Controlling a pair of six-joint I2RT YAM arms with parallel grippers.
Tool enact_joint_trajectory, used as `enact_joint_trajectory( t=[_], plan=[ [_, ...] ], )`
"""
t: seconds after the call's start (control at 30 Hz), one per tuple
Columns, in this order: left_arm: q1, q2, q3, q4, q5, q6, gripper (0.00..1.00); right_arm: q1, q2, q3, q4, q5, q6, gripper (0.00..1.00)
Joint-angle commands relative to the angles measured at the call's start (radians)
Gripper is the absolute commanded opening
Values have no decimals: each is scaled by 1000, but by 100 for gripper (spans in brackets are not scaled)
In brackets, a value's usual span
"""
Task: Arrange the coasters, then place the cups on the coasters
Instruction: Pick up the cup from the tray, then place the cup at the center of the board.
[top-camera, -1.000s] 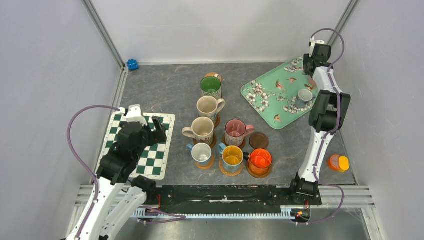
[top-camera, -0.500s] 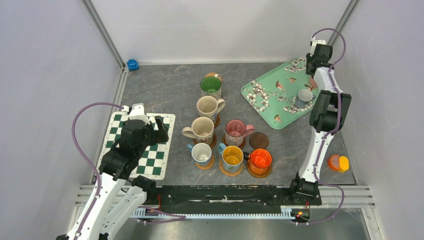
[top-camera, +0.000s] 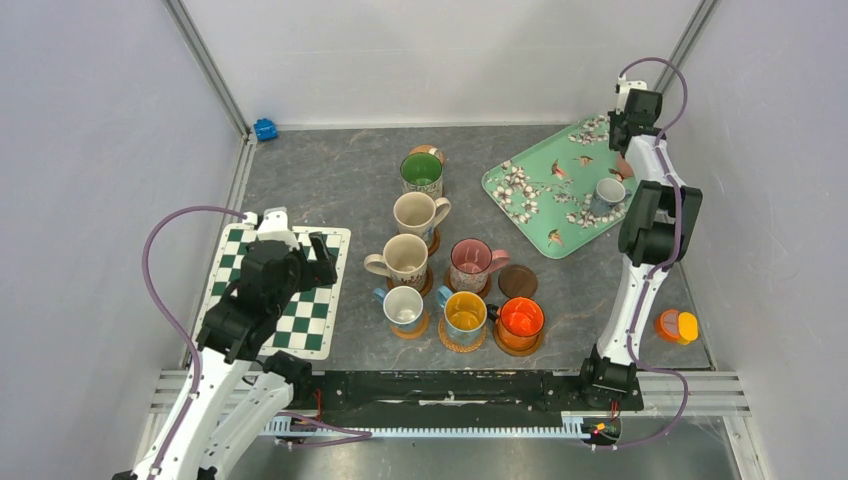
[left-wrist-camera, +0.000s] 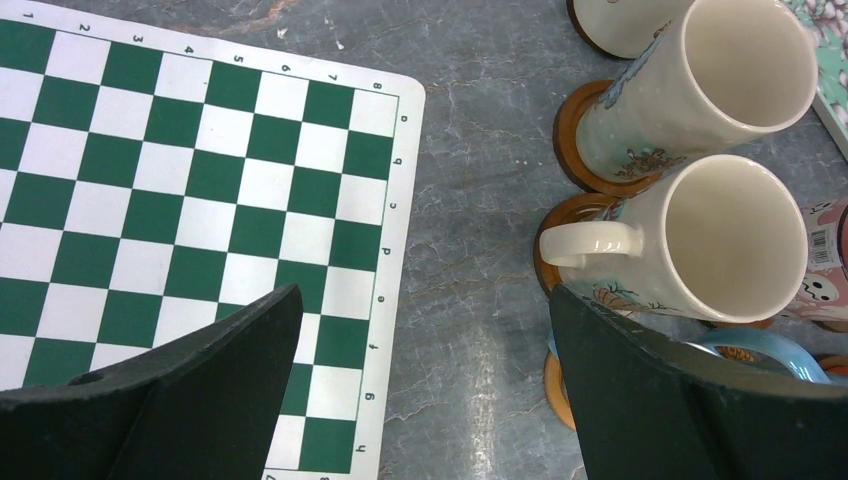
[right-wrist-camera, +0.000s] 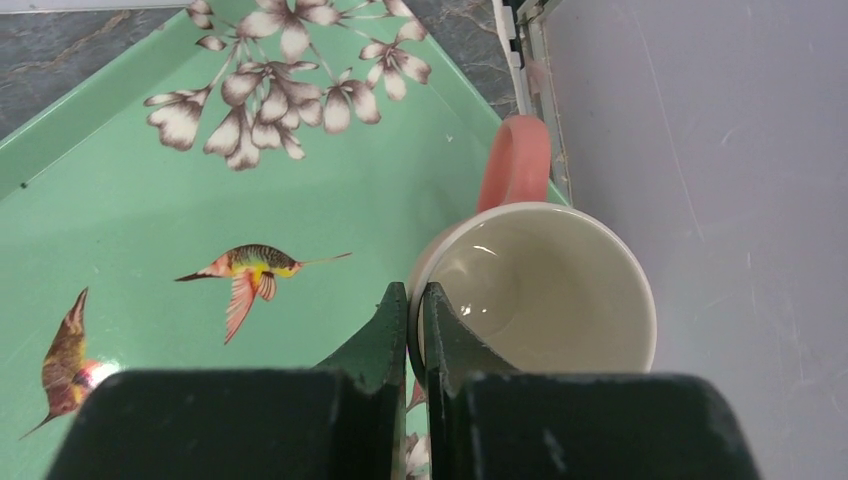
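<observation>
Right gripper (right-wrist-camera: 412, 300): jaws almost together, pinching the thin wall of the small pink cup (right-wrist-camera: 530, 290). One finger is inside the rim and one outside.
Grip spot: on the cup's side, about a quarter-turn round from its pink handle.
Small pink cup, place: on the mint floral tray (right-wrist-camera: 150, 200), at the tray edge nearest the enclosure's side wall. Whether its base rests on the tray or is just off it, I cannot tell.
Top view: the pink cup is mostly hidden behind the right arm.
Small white cup (top-camera: 606, 193): upright on the same tray, just beside the right arm and not touched by the fingers.
Left gripper (left-wrist-camera: 420, 320): jaws spread wide, holding nothing. It is above the table at the edge of the checkered mat (left-wrist-camera: 150, 180), with two cream cups (left-wrist-camera: 735, 235) off to one side.
Bare coaster (top-camera: 518, 281): flat on the table between the pink speckled cup (top-camera: 470, 262) and the orange cup (top-camera: 520, 320), well apart from both grippers.
Other cups: seven stand on coasters in the middle of the table.
</observation>
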Motion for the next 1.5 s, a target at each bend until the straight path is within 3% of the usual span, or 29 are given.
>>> enact_joint_trajectory(
  t=[0.0,0.3,0.67,1.27,1.47],
  plan=[
    [-4,-13,9,32,0,15,100,0,-122,-8,43,-79,8,0],
    [-3,-37,4,40,16,19,100,44,-287,-94,65,-136,60,0],
    [-5,-101,-5,52,-3,15,100,219,-394,-165,41,-175,39,0],
    [-6,-35,-3,56,4,15,100,561,-313,-193,281,-293,-110,0],
    [-5,-33,-4,52,-11,11,100,627,-203,-77,333,-308,-122,0]
  ],
)
